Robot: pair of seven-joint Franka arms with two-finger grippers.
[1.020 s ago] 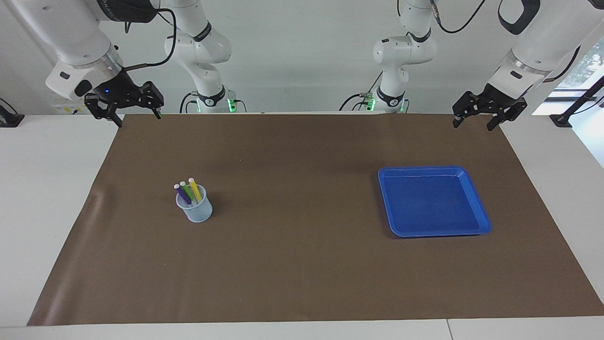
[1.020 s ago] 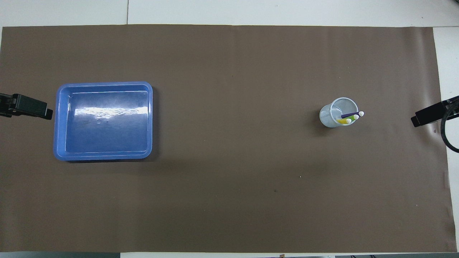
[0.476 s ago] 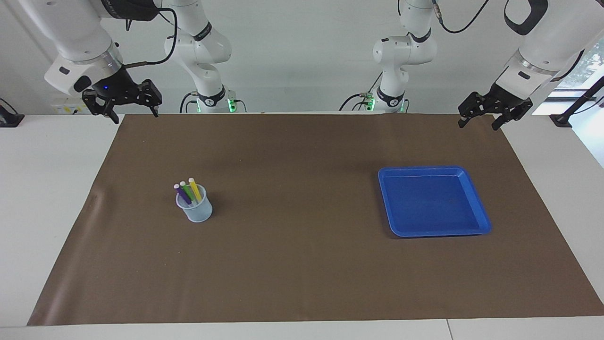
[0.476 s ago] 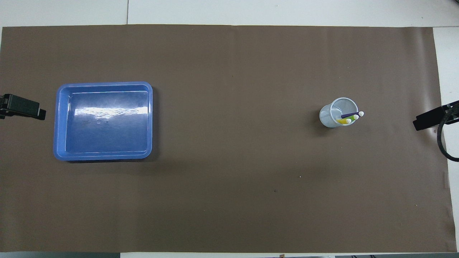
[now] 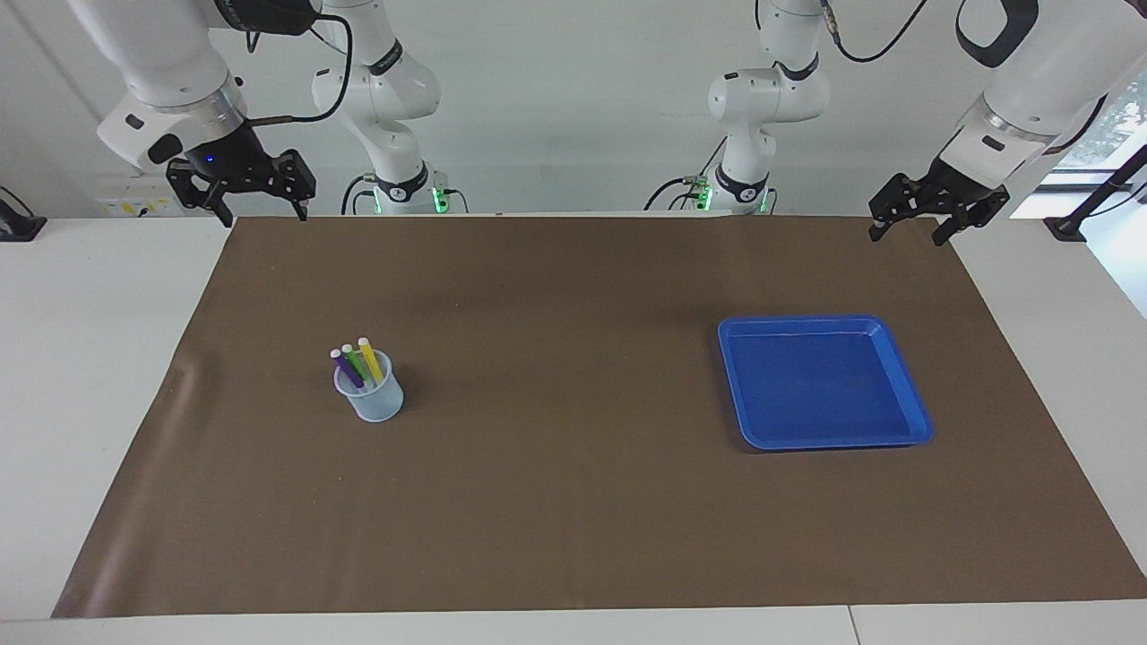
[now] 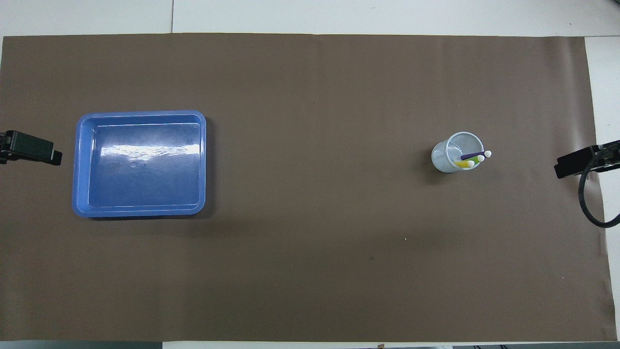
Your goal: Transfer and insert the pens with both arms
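Brown paper (image 5: 573, 502) covers the desk (image 5: 90, 358); three pens (image 5: 358, 361) stand in a cup (image 5: 370, 399), and both the left gripper (image 5: 907, 231) and right gripper (image 5: 260, 213) hang with fingers wide.

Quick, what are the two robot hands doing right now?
Left gripper: open, empty, up over the middle of the brown mat's short edge.
Right gripper: open, empty, up over the middle of the mat's other short edge.

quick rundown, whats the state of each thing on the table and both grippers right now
green pen: standing tilted in the cup
purple pen: standing tilted in the cup
yellow pen: standing tilted in the cup
cup: upright, holding all three pens
blue tray: flat on the mat, nothing in it
left gripper: open, empty, up at the middle of the mat's short edge
right gripper: open, empty, up at the middle of the mat's other short edge
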